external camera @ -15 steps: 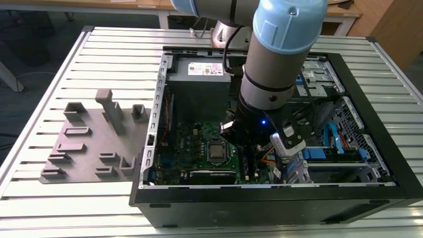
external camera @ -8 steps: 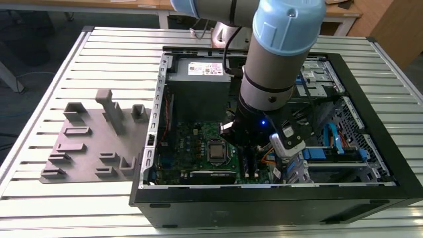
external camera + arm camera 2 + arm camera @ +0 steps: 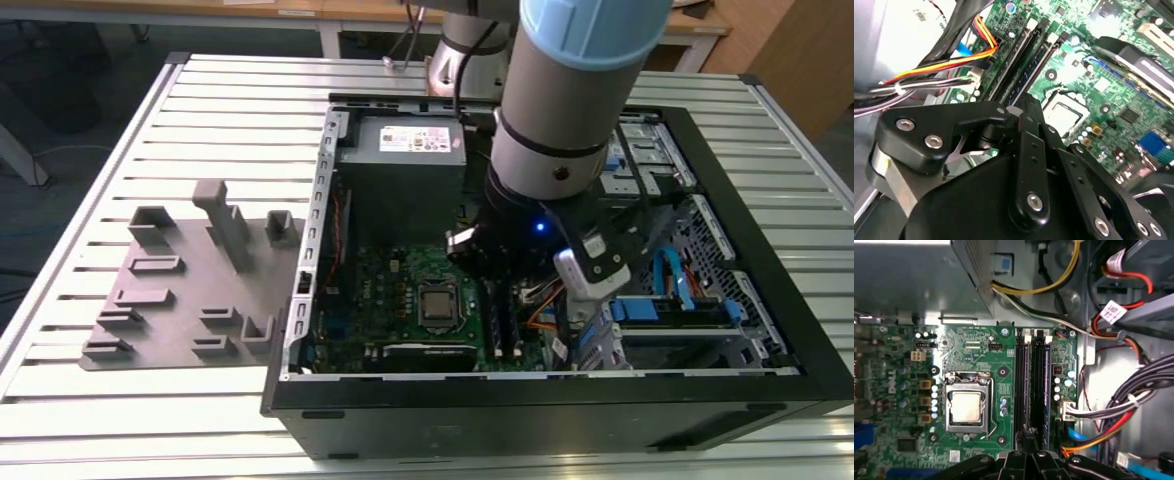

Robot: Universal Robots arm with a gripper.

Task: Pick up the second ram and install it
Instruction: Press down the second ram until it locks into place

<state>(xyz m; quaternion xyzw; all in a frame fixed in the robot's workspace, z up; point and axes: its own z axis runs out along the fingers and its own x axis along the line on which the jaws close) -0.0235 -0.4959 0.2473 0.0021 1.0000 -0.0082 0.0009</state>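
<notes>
While the arm reaches into the open case (image 3: 320, 300) in the exterior view, its fingers (image 3: 483, 268) hang just beyond the socket (image 3: 437, 303), above the memory slots, well away from the grey tray (image 3: 160, 300) on the surface.

In the second wrist view the fingers (image 3: 1024, 107) are drawn together. They pinch nothing. Dark slots run lengthwise straight ahead of them, beside the socket (image 3: 1066, 114), with orange cables (image 3: 944, 65) on the far side.

In the first wrist view two dark strips stand in the slots beside the socket (image 3: 966, 406). We judge the second ram (image 3: 1025, 390) to be the nearer one, directly in line with the fingers (image 3: 1028, 437), its long axis pointing away from them. Wires (image 3: 1089, 412) crowd the slots' other side.
</notes>
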